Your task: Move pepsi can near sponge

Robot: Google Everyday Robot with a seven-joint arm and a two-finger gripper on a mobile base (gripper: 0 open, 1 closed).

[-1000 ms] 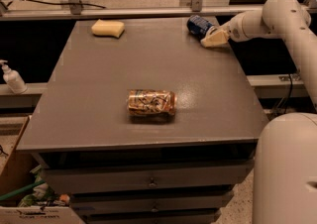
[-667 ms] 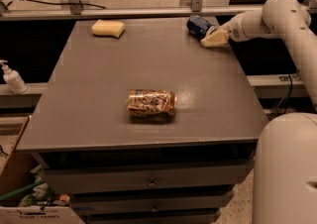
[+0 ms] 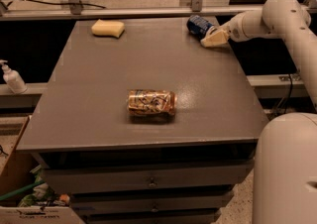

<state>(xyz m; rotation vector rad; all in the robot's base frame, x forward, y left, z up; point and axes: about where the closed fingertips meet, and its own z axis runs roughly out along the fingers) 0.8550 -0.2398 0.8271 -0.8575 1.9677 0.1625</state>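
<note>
Grey table — tool against pepsi can, far-right corner

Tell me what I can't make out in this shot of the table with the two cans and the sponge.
- Camera view: the hand is at the far right corner of the table, at the pepsi can. Whether it grips the can is unclear, because it covers the can's right end.
- Camera view: the cardboard box at lower left is cut off by the picture's edge.
- Camera view: the print on the tan can is too small to read.
</note>
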